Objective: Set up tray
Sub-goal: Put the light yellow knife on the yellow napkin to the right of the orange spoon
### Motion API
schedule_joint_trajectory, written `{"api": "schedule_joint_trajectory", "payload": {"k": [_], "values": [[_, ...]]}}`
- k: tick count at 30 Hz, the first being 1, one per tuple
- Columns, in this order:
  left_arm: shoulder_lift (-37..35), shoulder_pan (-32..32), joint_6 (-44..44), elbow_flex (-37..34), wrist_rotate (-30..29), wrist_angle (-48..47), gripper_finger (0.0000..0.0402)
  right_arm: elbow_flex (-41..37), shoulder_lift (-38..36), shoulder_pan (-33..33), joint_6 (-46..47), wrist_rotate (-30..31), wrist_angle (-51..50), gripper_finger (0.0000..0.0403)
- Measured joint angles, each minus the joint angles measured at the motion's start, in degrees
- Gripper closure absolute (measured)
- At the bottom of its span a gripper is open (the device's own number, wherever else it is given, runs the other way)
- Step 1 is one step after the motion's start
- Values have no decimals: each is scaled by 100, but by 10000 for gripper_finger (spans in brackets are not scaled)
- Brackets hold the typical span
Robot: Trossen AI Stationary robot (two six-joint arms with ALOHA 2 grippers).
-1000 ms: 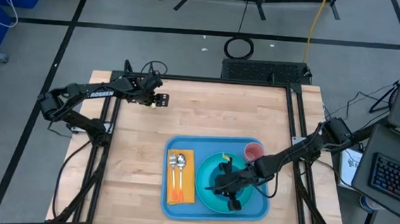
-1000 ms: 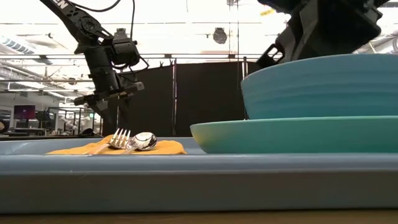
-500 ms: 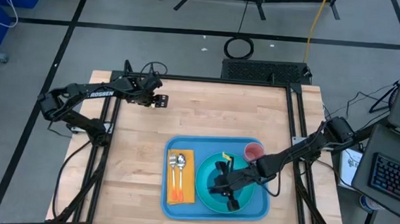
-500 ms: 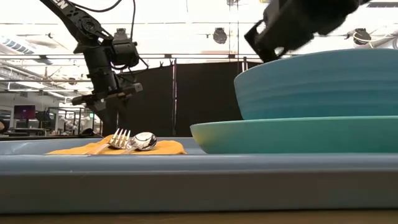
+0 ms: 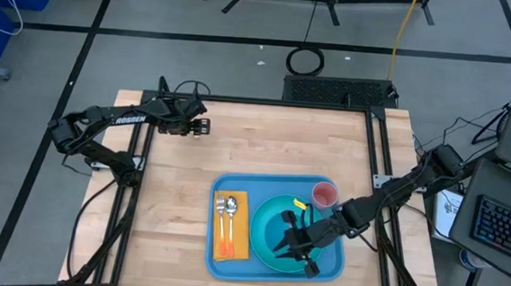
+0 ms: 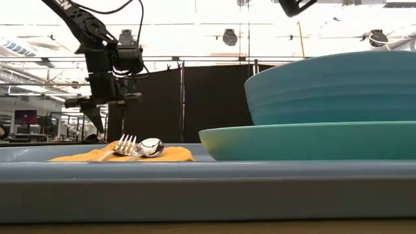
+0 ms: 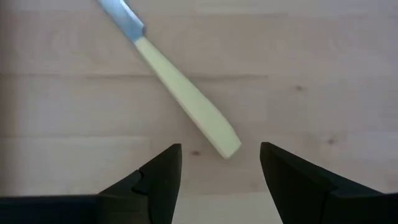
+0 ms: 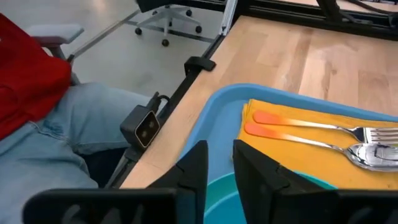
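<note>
The blue tray [image 5: 271, 182] lies near the table's near edge. On it rest a teal plate [image 5: 260, 235] with a teal bowl [image 6: 325, 91] standing on it, an orange napkin [image 5: 240, 237] bearing a fork and a spoon [image 5: 226, 206], and a pink cup [image 5: 324, 195]. My right gripper [image 5: 298, 247] hovers above the bowl, open by a narrow gap [image 8: 217, 158]. My left gripper [image 5: 198, 127] is at the far left of the table, open. Its fingers stand on either side of the free end of a knife's pale yellow handle [image 7: 186, 99], which lies flat on the wood.
A small yellow thing [image 5: 301, 205] is attached to the right gripper. A seated person's legs [image 8: 74, 124] show just beyond the table's near edge in the right wrist view. Bare wood lies between the tray and the left gripper.
My right gripper has come off the bowl's rim, risen, and drawn back toward the table's near right. The bowl shifted slightly on the plate and now stands still. My left gripper has turned at the wrist and edged a little toward the table's left.
</note>
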Motion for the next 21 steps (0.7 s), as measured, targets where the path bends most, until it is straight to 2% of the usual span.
{"api": "schedule_joint_trajectory", "payload": {"k": [7,15,21], "values": [[444,154,-156,0,-54,261,179,-1,-11,77,-114,47,9,316],[1300,304,-62,22,349,687,179,-1,-11,77,-141,47,13,310],[1445,291,93,33,216,582,179,-1,-11,77,-134,42,11,309]]}}
